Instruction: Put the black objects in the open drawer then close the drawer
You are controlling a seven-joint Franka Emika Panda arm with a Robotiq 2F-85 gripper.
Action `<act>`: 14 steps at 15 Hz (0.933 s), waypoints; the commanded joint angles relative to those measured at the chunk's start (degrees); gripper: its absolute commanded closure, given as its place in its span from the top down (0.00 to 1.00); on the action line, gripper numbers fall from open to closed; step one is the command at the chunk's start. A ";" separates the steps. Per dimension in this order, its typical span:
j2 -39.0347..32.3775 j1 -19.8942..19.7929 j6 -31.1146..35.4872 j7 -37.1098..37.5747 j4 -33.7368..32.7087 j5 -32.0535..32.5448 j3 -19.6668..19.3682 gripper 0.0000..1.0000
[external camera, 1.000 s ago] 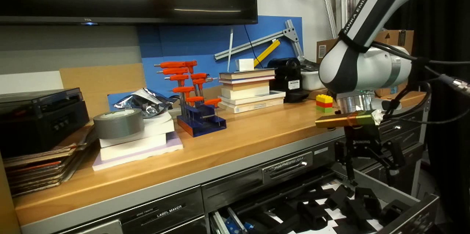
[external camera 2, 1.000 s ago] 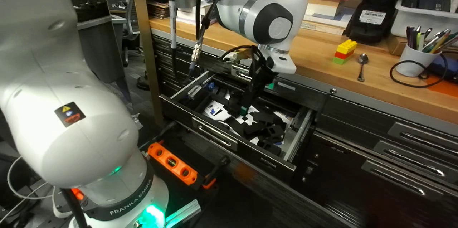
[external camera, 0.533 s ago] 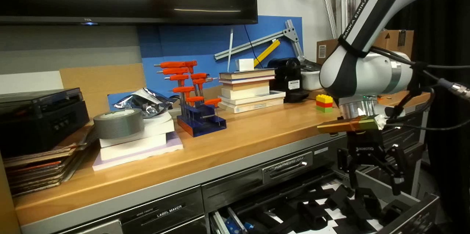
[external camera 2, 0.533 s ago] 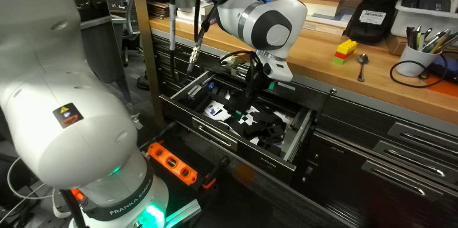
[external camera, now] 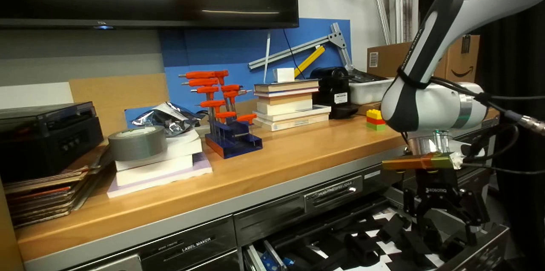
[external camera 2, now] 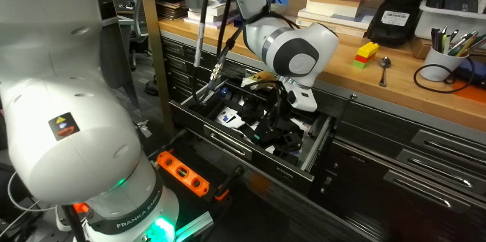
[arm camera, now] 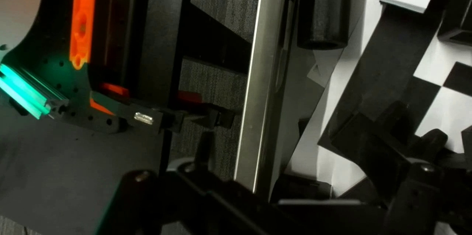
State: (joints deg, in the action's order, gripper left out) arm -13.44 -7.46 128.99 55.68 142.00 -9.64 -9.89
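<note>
The wide drawer [external camera: 483, 249] stands open and also shows with its silver bar handle [external camera 2: 228, 141] in an exterior view. Several matte-black pieces [external camera: 364, 247] lie inside on white paper and a black-and-white pattern; some show at the drawer's right part [external camera 2: 291, 141]. My gripper [external camera: 449, 236] is open with its fingers spread, low over the drawer's end near its front panel. In the wrist view the drawer's front edge [arm camera: 254, 91] runs between the fingers, with black pieces [arm camera: 383, 65] on the right. Nothing shows held; the fingertips are dark against the black pieces.
The wooden counter [external camera: 298, 145] overhangs the drawer. It bears a book stack [external camera: 289, 105], a toy-brick block [external camera: 376, 120], a spoon [external camera 2: 384, 71] and a pen cup [external camera 2: 440, 63]. An orange level [external camera 2: 183, 173] lies below, before the drawer, near the robot base.
My gripper has moved down towards the drawer, and slightly to the right in one exterior view over the last half second. It stays open. The drawer and the black pieces look unmoved.
</note>
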 commanded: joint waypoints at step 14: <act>-2.56 -0.20 5.38 -5.79 -0.52 -3.32 -2.37 1.00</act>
State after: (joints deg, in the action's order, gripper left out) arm -20.11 -8.85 132.07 49.50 138.50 -12.86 -11.20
